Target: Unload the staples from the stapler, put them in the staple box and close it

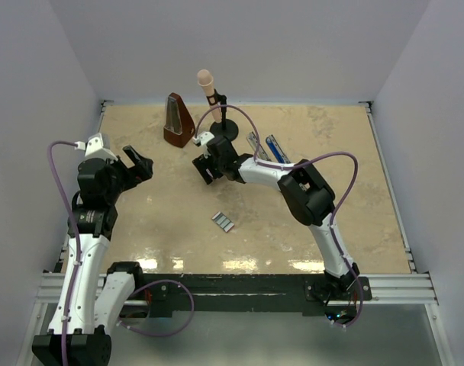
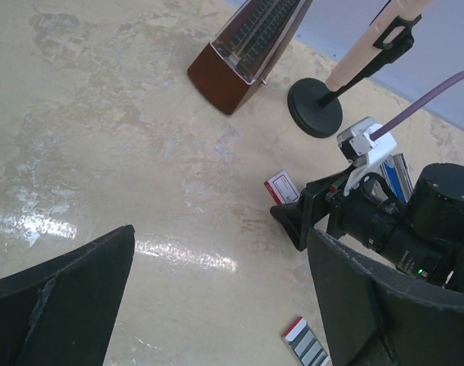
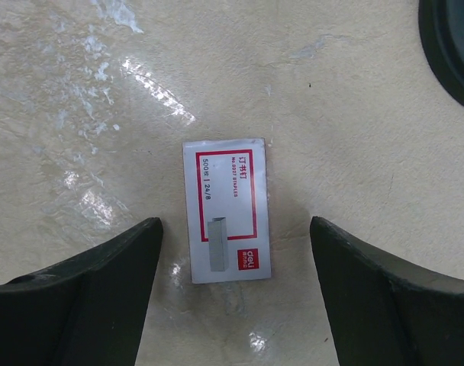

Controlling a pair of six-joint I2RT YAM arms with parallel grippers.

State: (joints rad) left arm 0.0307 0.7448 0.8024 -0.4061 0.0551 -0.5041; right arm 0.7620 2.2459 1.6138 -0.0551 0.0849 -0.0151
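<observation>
Beige mottled table (image 1: 354, 229), pale walls (image 1: 217, 46). Overhead I see staples (image 1: 223, 221); the right wrist view adds a box (image 3: 226, 210) between the right gripper (image 3: 236, 225)'s spread jaws. Left gripper (image 2: 222, 231) gapes too.

The beige table (image 1: 163, 244) is carrying five things. The microphone stand (image 1: 226, 130) is standing at the back. The brown metronome (image 1: 178, 120) is sitting just left of it, the stapler (image 1: 276, 149) is lying just right of it, the white box (image 3: 226, 210) is lying just in front, and the staples (image 1: 223, 222) are lying well in front.

Metronome (image 1: 178, 120), mic stand (image 1: 225, 126) crowd far side; R arm (image 1: 293, 183) spans centre; free passage round staples (image 1: 223, 221).
</observation>
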